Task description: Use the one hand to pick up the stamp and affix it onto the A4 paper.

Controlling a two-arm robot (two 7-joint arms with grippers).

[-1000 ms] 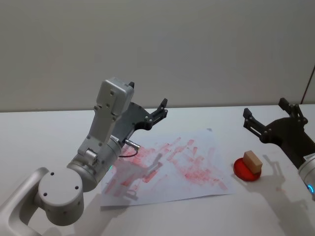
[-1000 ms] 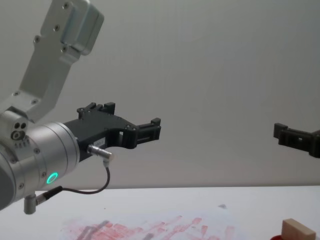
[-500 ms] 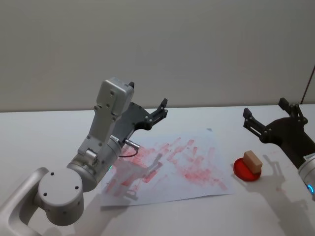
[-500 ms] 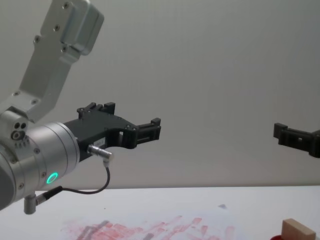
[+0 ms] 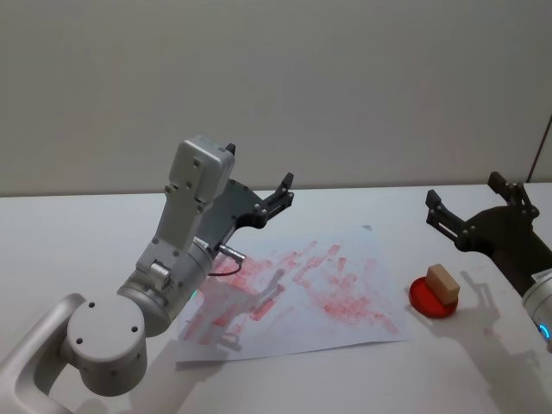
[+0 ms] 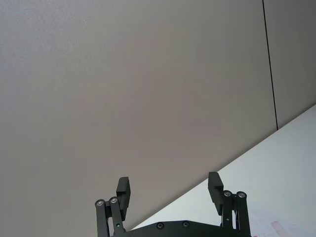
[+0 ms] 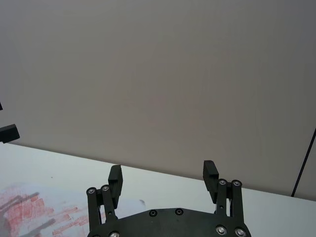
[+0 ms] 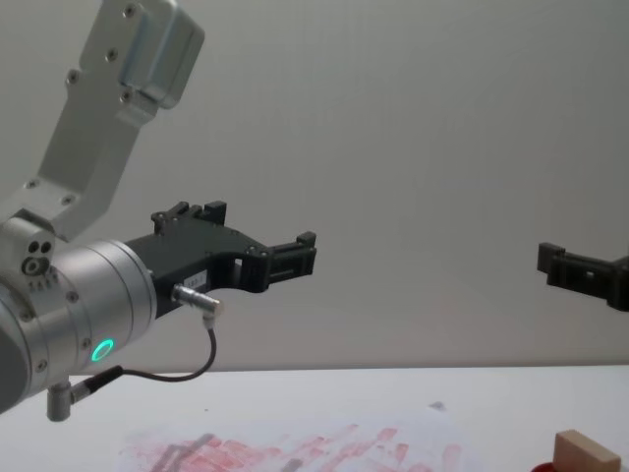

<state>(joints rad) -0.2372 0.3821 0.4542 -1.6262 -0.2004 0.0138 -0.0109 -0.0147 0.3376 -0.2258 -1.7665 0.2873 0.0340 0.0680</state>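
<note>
The stamp (image 5: 442,282) is a small tan wooden block standing on a round red pad (image 5: 429,301) at the right of the table; its top corner also shows in the chest view (image 8: 587,454). The A4 paper (image 5: 302,293) lies flat in the middle, covered in red prints. My right gripper (image 5: 466,191) hovers open and empty above and slightly behind the stamp, well clear of it. My left gripper (image 5: 285,190) is raised over the paper's far left part, also open and empty. Both wrist views look at the wall past open fingers: the left gripper (image 6: 168,182), the right gripper (image 7: 162,171).
The white table (image 5: 78,224) runs back to a plain grey wall (image 5: 345,86). My left arm's large silver wrist (image 8: 69,315) with its green ring light hangs over the paper's left side. A dark vertical line (image 5: 543,142) marks the wall at far right.
</note>
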